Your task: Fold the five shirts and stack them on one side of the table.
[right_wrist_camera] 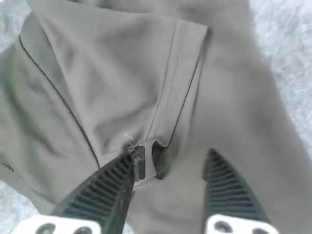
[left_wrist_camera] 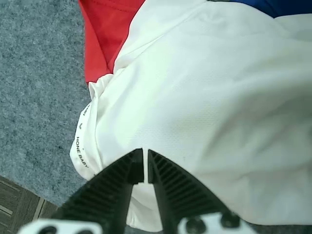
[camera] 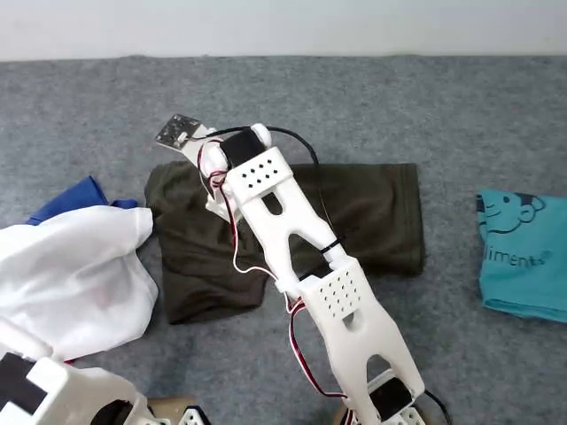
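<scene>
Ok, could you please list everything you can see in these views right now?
olive shirt: one, dark olive green, spread mid-table
white shirt: one, white, bunched at the high view's left
blue shirt: one, blue, partly covered by the white shirt
red shirt: one, red, partly under the white shirt
teal shirt: one, teal with a print, flat at the high view's right edge
table: one, grey carpet-like surface
left gripper: one, black fingers, shut, over the white shirt
right gripper: one, black fingers, open, over an olive shirt hem
</scene>
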{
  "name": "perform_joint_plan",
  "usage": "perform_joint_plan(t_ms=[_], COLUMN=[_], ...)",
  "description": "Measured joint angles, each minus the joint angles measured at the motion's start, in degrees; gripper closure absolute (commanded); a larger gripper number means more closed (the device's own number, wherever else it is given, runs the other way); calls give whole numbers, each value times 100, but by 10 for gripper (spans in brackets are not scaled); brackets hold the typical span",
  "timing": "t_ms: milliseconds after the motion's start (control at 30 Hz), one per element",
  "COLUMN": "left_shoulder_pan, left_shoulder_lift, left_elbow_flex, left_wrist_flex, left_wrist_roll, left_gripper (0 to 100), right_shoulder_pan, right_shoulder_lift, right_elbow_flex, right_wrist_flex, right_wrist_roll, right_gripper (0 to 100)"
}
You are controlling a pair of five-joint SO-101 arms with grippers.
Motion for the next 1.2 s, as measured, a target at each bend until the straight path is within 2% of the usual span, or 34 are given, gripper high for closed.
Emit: perform_joint_plan(t_ms=[367, 600, 800, 1000, 1200], left_shoulder_pan=[0, 0, 0, 0, 0], left_shoulder_lift=[0, 0, 0, 0, 0], left_elbow_flex=[0, 0, 0, 0, 0], left_wrist_flex=[0, 0, 0, 0, 0], left_wrist_roll=[0, 0, 0, 0, 0], left_gripper=[964, 964, 964, 964, 964], right_shoulder_pan=[-18, 519, 536, 220, -387], right_shoulder_lift=[-316, -316, -316, -325, -1125], right_elbow_flex=[1846, 1908, 1134, 747, 1899], right_wrist_flex=[0, -141, -132, 0, 0], right_wrist_roll=[-18, -18, -18, -26, -26], right_gripper=[988, 988, 984, 984, 981])
